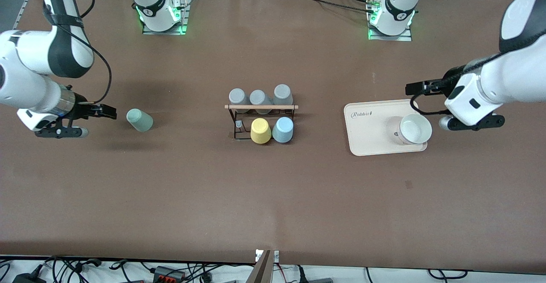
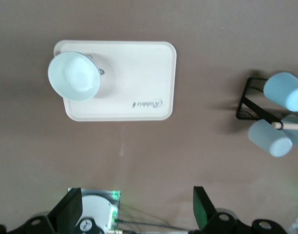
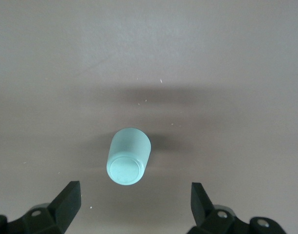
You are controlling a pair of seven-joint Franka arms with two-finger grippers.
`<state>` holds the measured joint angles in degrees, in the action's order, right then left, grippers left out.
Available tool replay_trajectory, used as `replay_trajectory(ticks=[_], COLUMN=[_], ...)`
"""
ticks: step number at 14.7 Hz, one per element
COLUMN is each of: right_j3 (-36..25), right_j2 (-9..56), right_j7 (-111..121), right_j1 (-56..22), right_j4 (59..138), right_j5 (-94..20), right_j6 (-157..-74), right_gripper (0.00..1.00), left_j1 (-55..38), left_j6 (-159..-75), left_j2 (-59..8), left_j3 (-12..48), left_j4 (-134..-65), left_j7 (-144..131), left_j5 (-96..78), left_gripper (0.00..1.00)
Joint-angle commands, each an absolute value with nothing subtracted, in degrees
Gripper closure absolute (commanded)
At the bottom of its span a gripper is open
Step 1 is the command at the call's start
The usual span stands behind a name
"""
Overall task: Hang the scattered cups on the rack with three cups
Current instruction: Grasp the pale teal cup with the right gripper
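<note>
Brown tabletop: pale mint green tumbler (image 1: pixel 140 120) stands inverted at the black wire rack's (image 1: pixel 261 121) nine o'clock. Right gripper (image 1: pixel 108 112), wide open and empty, is just beside it; next, close on it. Left gripper (image 1: pixel 411 88), open and empty, waits by the cream tray (image 1: pixel 371 125).

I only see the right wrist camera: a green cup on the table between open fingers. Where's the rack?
Observer: The rack stands mid-table, toward the left arm's end from the green cup beside the right gripper.
Operator: How full is it?
Observer: Three grey cups, a yellow cup and a blue cup sit on it; one peg beside the yellow cup is free.
Operator: And the left arm?
Observer: The left gripper waits open beside a cream tray carrying a white cup.
</note>
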<state>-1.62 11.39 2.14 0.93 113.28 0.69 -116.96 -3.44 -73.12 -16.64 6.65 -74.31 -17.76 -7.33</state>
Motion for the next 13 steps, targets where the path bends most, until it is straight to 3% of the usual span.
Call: replay_trajectory(ticks=[1, 8, 13], right_j3=[-1.3, -1.1, -1.1], right_j2=[12.0, 16.4, 17.1], right_j7=[-0.2, -2.5, -3.2], right_j1=[0.6, -1.4, -1.4], right_j4=[116.4, 121.4, 124.0], right_j5=[1.4, 1.1, 0.4], right_j6=[-120.8, -132.1, -133.4], right_gripper=[0.0, 0.0, 0.0], left_j1=[-3.4, -5.0, -4.1], left_j6=[-82.2, -84.5, -86.1], left_j2=[-2.6, -4.1, -3.2], left_j3=[7.3, 4.3, 4.3], left_j4=[-93.6, -88.2, -87.9], left_j7=[-16.0, -14.7, -14.7], left_j5=[-5.2, -1.5, -1.5], left_gripper=[0.0, 0.0, 0.0])
